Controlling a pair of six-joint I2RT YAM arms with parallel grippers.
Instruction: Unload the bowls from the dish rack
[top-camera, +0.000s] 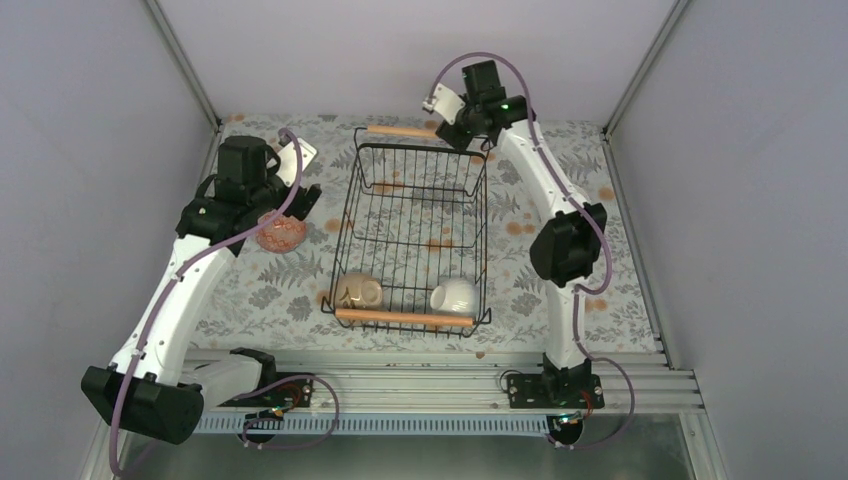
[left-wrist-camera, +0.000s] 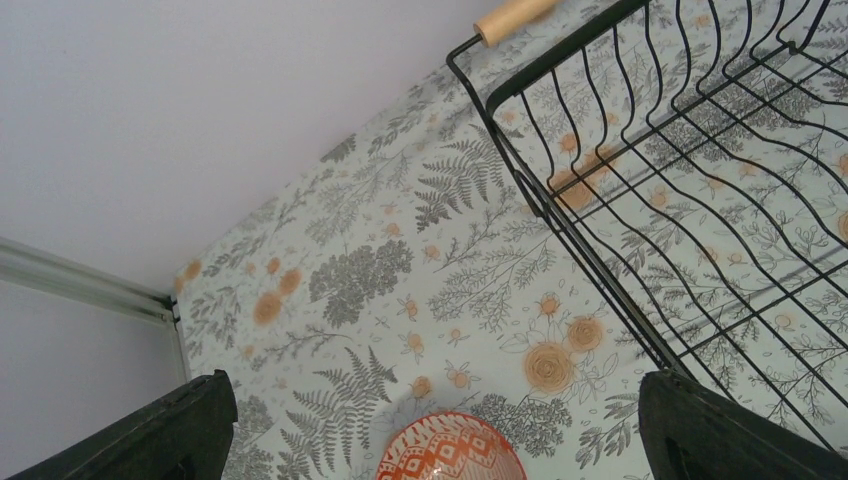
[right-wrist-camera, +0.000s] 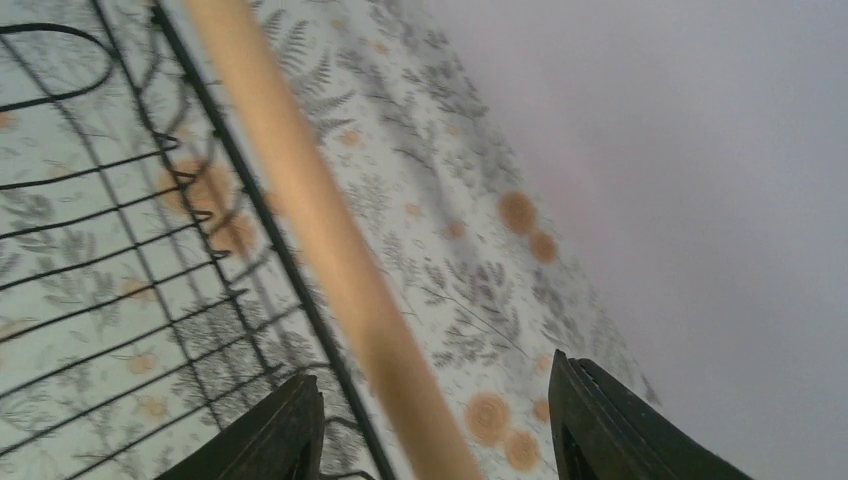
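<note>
The dish rack (top-camera: 415, 215), a black wire basket, stands mid-table with a wooden handle (top-camera: 400, 131) at its far end and another at its near end. Inside, at the near end, sit a beige bowl (top-camera: 357, 291) and a white bowl (top-camera: 453, 295). An orange patterned bowl (left-wrist-camera: 450, 452) rests on the cloth left of the rack (left-wrist-camera: 700, 180). My left gripper (left-wrist-camera: 437, 385) hangs open above it, fingers wide of its rim. My right gripper (right-wrist-camera: 432, 368) is open and straddles the far handle (right-wrist-camera: 320, 230) without touching it; in the top view it (top-camera: 462, 135) is at the rack's far right corner.
A floral tablecloth (top-camera: 560, 290) covers the table. Grey enclosure walls (top-camera: 90, 150) close in on the left, far and right sides. An aluminium rail (top-camera: 440, 385) carrying both arm bases runs along the near edge.
</note>
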